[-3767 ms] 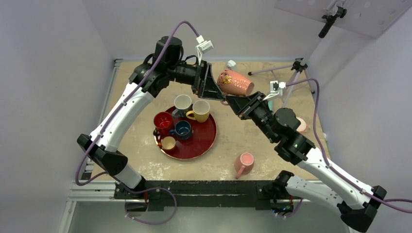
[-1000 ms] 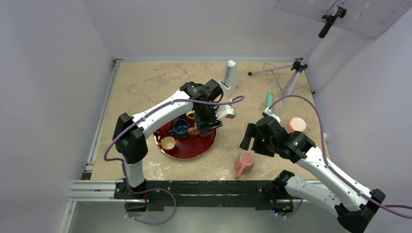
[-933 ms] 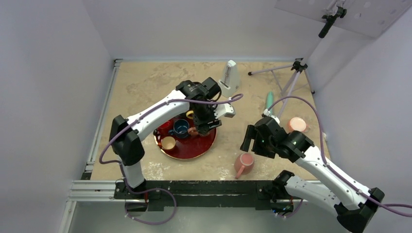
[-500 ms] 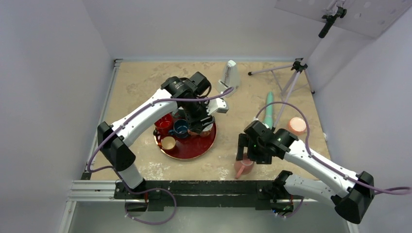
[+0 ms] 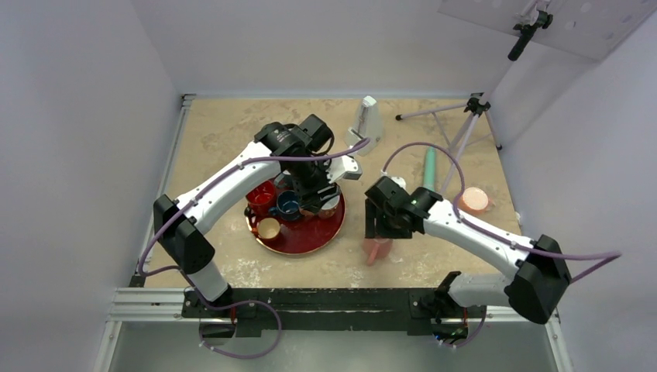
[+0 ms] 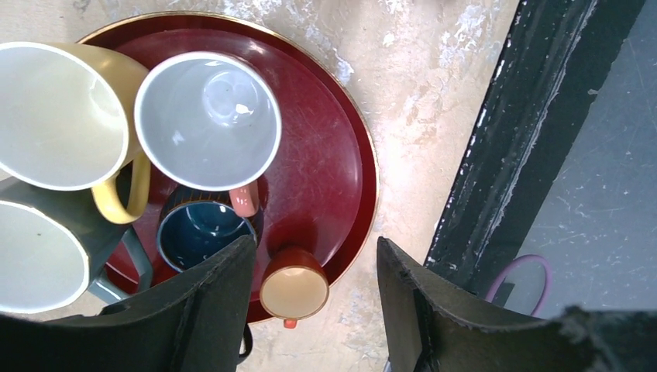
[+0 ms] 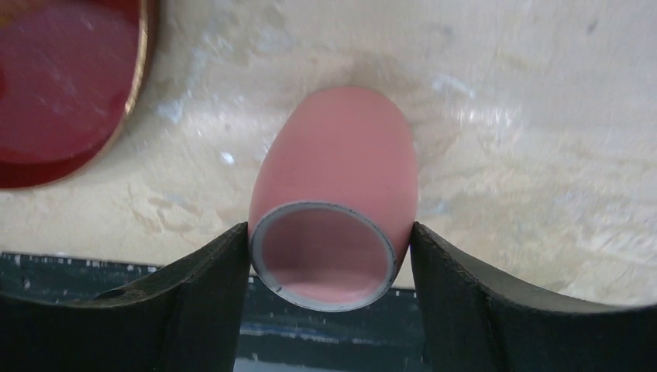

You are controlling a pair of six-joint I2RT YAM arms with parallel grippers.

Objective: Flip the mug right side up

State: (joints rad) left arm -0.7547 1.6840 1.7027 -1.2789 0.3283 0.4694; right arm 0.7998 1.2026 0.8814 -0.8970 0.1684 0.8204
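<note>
The right gripper [image 7: 329,260] is pinching the pink mug [image 7: 337,155] by its sides on the table [image 7: 527,116] near the red tray [image 7: 70,85]. The mug's mouth is pointing down, so the turn is looking not yet begun (standing it on its base is remaining). The left gripper [image 6: 314,244] is hanging spread and empty above the tray, and no readable writing is showing

I saw the pink mug [image 7: 333,155] looked matt and smooth, the red tray [image 6: 321,178] glossy and scratched with a gold rim, the table [image 7: 511,116] rough and mottled.
</note>
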